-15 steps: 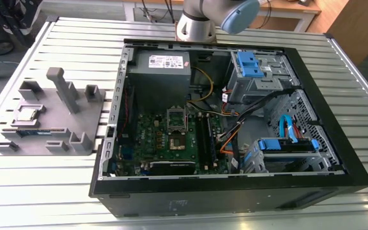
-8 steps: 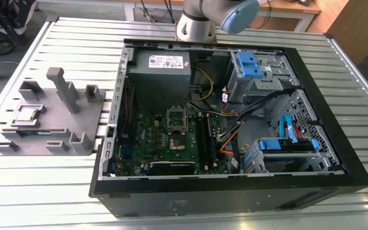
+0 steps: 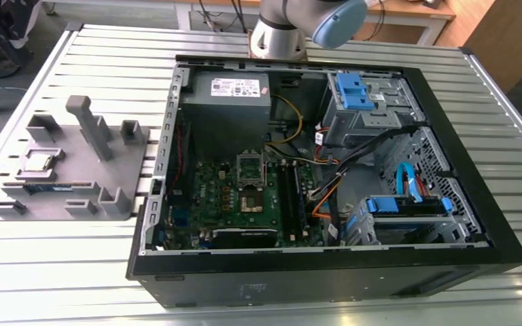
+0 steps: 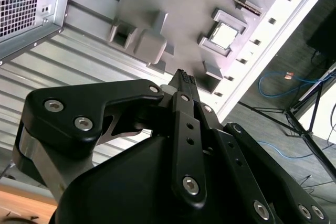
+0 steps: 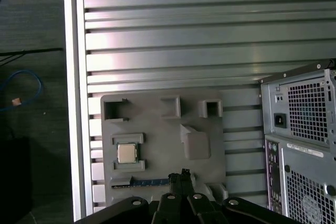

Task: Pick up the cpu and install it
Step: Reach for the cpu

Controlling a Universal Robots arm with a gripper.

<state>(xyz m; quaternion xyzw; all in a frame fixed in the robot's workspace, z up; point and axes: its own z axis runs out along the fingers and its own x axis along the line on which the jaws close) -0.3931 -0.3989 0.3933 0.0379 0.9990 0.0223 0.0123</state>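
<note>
Hovering over the grey fixture tray (image 5: 157, 135), the gripper (image 5: 180, 176) has its black fingers (image 4: 185, 85) pressed together tip to tip, well apart from any part. The cpu (image 5: 127, 153) lies flat, silvery top up, in a square raised pocket of the tray and is untouched by the gripper; in the second wrist view the same chip (image 4: 224, 35) sits beyond the fingertips. A long dark memory stick (image 5: 149, 181) with a blue label rests in a slot just beside the cpu pocket, on the far side from the gripper. In the exterior view the tray (image 3: 130, 166) sits on the slatted aluminium table (image 3: 107, 61) at the exterior view's left, with the cpu (image 3: 41, 161) near its outer edge and the memory stick (image 3: 48, 186) next to it. The open computer case (image 3: 334, 278) lies beside the tray, its green motherboard (image 3: 211, 183) exposed, with the socket (image 3: 250, 197) near the middle. The arm (image 3: 284, 30) rises behind the case.
</note>
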